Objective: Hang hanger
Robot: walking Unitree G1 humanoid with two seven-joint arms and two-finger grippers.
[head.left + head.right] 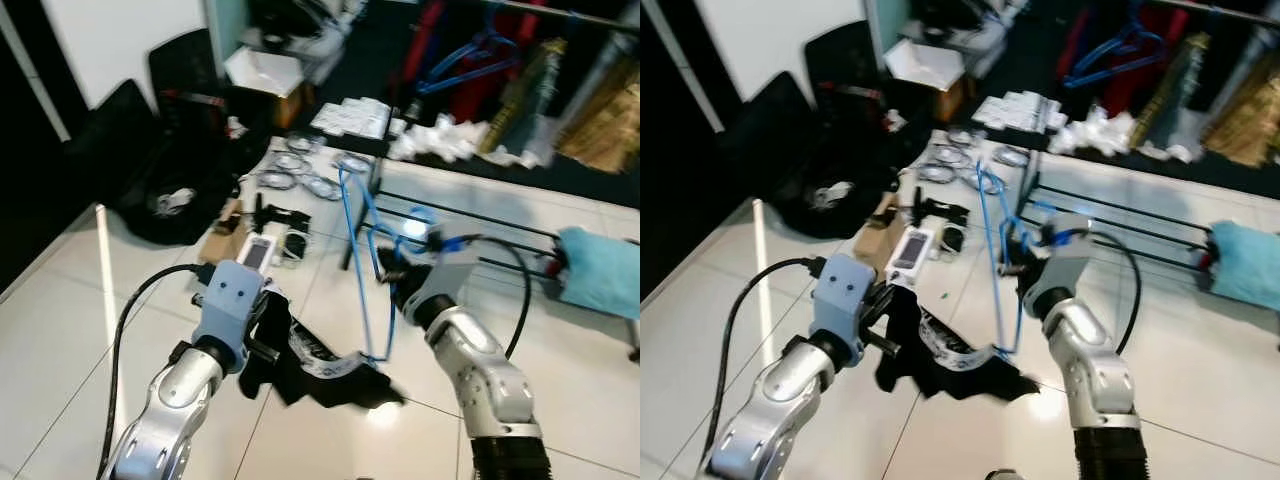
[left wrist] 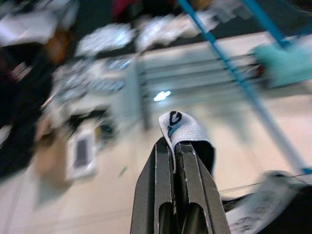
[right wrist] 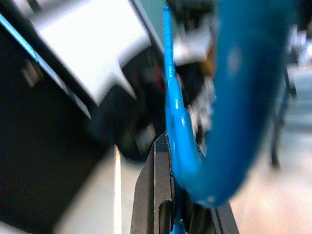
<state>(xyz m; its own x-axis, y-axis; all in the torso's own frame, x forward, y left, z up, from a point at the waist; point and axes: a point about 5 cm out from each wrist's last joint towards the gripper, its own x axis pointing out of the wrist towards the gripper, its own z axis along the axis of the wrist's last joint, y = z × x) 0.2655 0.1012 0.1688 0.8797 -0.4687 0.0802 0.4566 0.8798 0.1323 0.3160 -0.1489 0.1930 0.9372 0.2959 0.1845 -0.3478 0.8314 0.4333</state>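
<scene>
My right gripper (image 1: 388,268) is shut on the neck of a blue wire hanger (image 1: 362,290), held upright above the tiled floor; the right wrist view shows the blurred blue hook (image 3: 175,112) between its fingers (image 3: 161,195). A black garment with a white printed band (image 1: 320,375) droops from the hanger's lower end across to my left gripper (image 1: 272,318). That gripper is shut on the folded edge of the band (image 2: 183,129), and the hanger's blue wire (image 2: 229,63) runs behind it.
A black rack base with three floor bars (image 1: 470,215) lies just beyond the hanger, with a teal cloth (image 1: 605,270) at its right end. Small items and a white device (image 1: 257,250) litter the floor ahead, beside a black bag (image 1: 165,200). Hung clothes (image 1: 470,60) stand far right.
</scene>
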